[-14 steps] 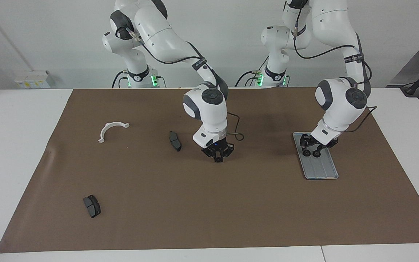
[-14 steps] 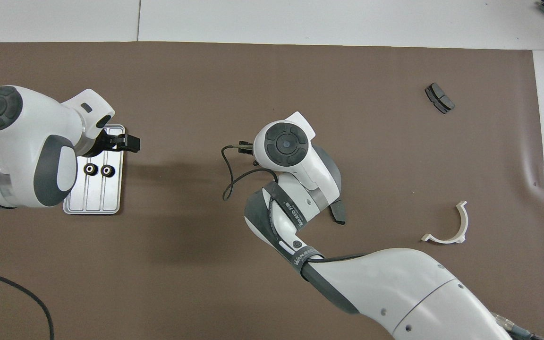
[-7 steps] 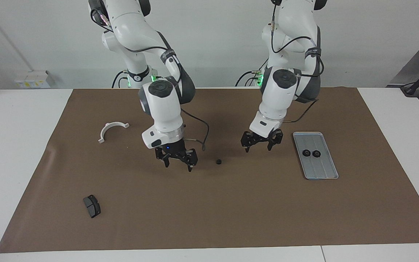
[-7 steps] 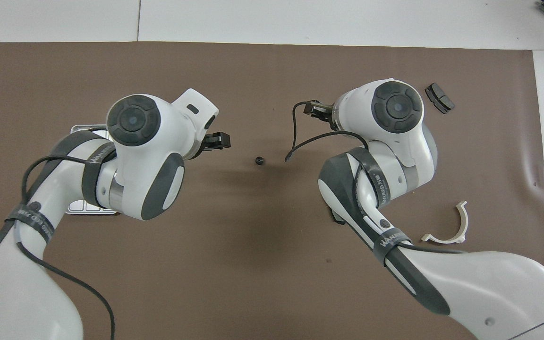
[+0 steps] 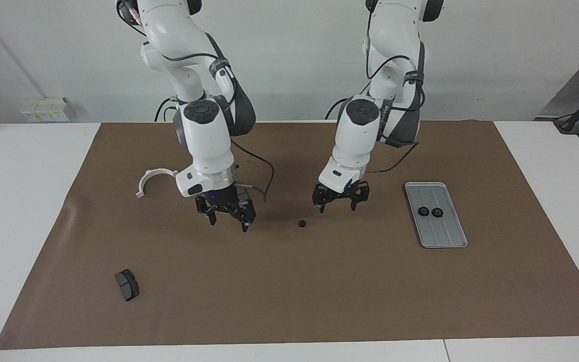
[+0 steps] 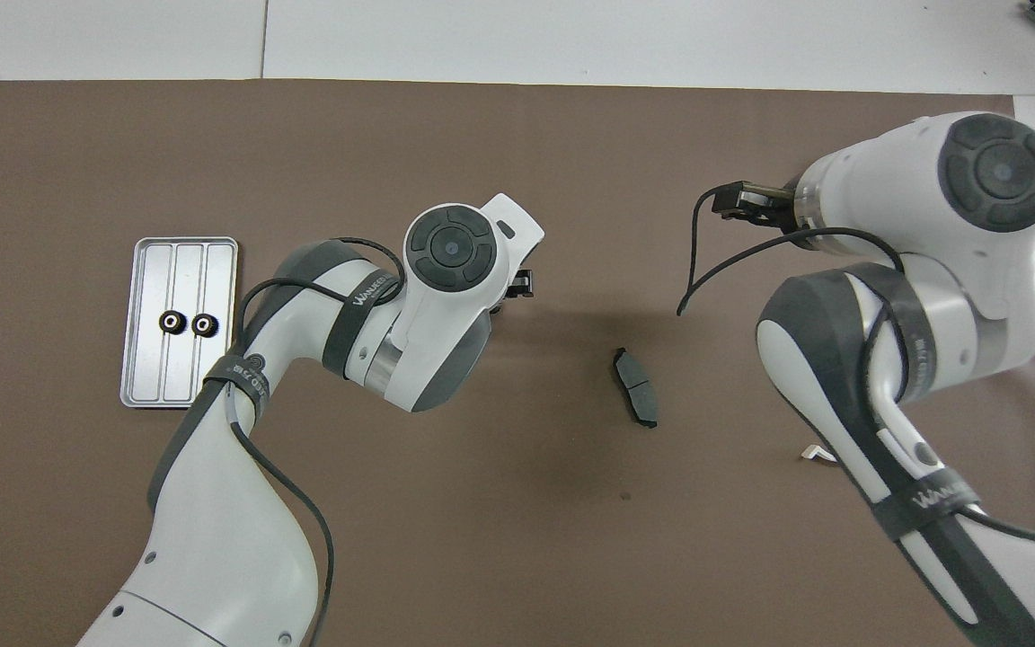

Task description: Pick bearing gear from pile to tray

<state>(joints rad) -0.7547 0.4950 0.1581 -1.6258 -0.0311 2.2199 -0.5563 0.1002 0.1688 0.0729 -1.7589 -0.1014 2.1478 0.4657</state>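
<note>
While two small black round gears (image 5: 430, 212) already sit in the ridged silver-grey metal tray (image 5: 450, 240), a third tiny black gear (image 5: 301, 223) lies loose on the brown mat; the left gripper (image 5: 340, 202), jaws spread and empty, hovers at its two o'clock, seemingly lining up a pick. The right gripper (image 5: 228, 219), spread too, waits at nine o'clock.

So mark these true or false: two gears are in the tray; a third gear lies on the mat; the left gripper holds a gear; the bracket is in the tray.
1. Two gears are in the tray. True.
2. A third gear lies on the mat. True; it sits apart from the tray, between the two grippers.
3. The left gripper holds a gear. False: it is open and empty over the mat, as is the right gripper.
4. The bracket is in the tray. False: it lies on the mat toward the right arm's end.
</note>
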